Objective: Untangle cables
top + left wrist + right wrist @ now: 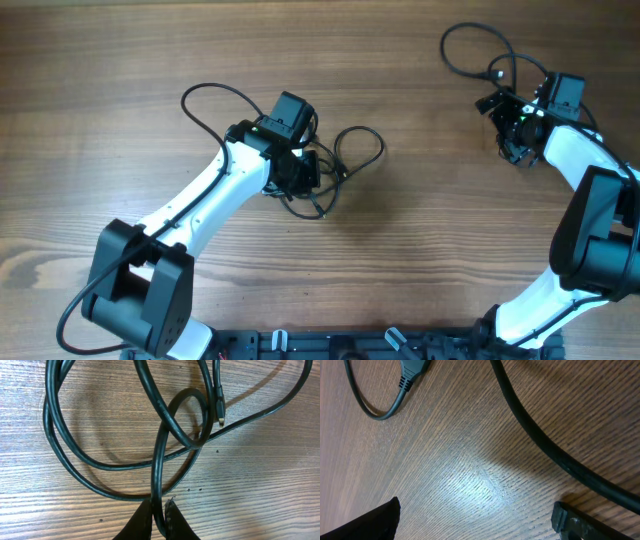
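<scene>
A tangle of black cables [350,160] lies at the table's centre, with a loop [215,95] trailing to the right. My left gripper [300,178] sits on the tangle's left side. In the left wrist view it [159,510] is shut on one strand [159,465] that rises into crossed loops, and a small plug [220,412] lies beyond. Another cable [470,45] loops at the far right. My right gripper [517,150] is just below it. In the right wrist view it [475,517] stands open over bare wood, with a thick cable [535,435] and a plug [412,372] beyond its fingers.
The wooden table [440,250] stretches around both cable groups. The arms' black bases [140,290] stand along the near edge, and the right arm [600,230] runs up the right side.
</scene>
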